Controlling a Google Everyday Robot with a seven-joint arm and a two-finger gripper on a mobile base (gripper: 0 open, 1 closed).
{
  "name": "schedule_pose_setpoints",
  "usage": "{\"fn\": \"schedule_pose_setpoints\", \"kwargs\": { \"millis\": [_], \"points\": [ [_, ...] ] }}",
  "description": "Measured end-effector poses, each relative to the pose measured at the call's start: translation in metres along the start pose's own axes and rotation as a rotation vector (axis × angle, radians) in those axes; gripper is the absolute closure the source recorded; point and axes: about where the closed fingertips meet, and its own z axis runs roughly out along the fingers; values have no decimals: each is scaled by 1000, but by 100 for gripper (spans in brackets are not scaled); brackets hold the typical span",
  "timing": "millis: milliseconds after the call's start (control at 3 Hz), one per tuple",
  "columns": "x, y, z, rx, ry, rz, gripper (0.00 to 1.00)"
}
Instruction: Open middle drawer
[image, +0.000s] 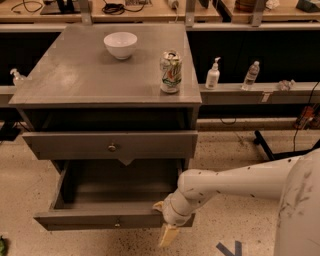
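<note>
The middle drawer (100, 219) is a wide grey drawer pulled well out of the grey cabinet (60, 85). Its inside shows dark and nothing is visible in it. A small dull knob (117, 224) sits at the centre of its front panel. My gripper (166, 220) is at the right end of that front panel, low and close to the floor, on the end of the white arm (240, 182) reaching in from the right. Above it, another grey drawer (150, 145) with a shinier knob (112, 147) stands only slightly out.
On the cabinet top stand a white bowl (120, 44) and a drink can (170, 72). Behind, a low shelf (230, 95) carries a pump bottle (213, 75) and a water bottle (251, 75). A black stand leg (265, 145) lies on the speckled floor to the right.
</note>
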Motion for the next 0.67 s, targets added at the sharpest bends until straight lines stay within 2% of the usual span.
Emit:
{"fn": "schedule_pose_setpoints", "kwargs": {
  "millis": [333, 667],
  "points": [
    [0, 0, 0, 0, 0, 0, 11],
    [7, -13, -11, 79, -48, -7, 0]
  ]
}}
